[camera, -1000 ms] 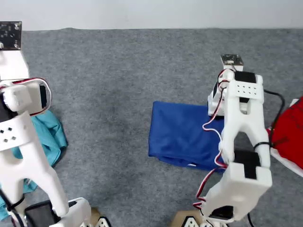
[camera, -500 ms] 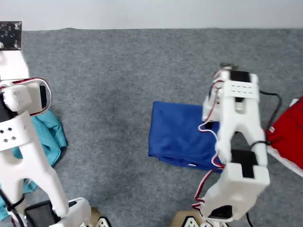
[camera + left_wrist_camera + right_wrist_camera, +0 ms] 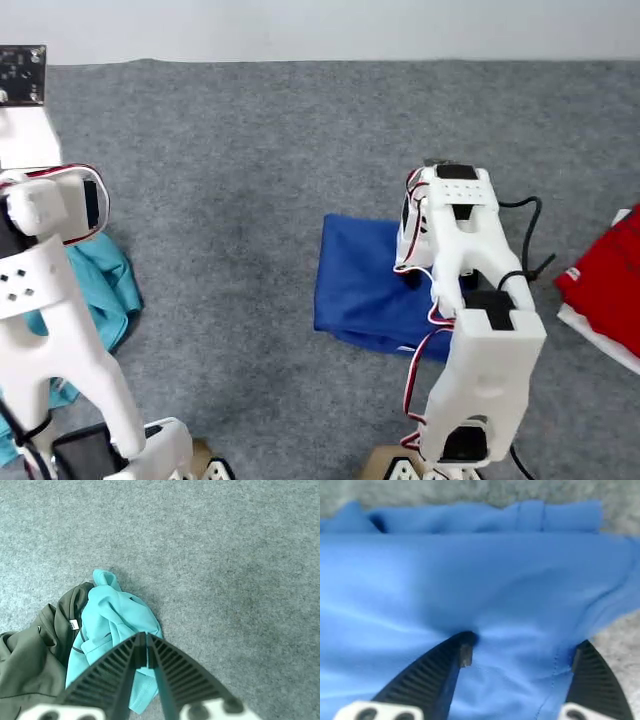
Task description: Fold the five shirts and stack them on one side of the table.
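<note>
A folded blue shirt lies in the middle of the grey mat. My right arm stands over its right half. In the right wrist view my right gripper is open, both fingertips pressed down into the blue shirt, with a span of cloth between them. A crumpled teal shirt lies at the left, partly over a dark olive shirt. My left gripper hangs shut above the teal shirt, holding nothing. A red shirt lies at the right edge.
White cloth shows under the red shirt. The grey mat is bare across the back and between the blue and teal shirts. A white wall edge runs along the far side.
My right arm has swung left and lowered onto the blue shirt, uncovering more of the red shirt. The left arm has stayed still.
</note>
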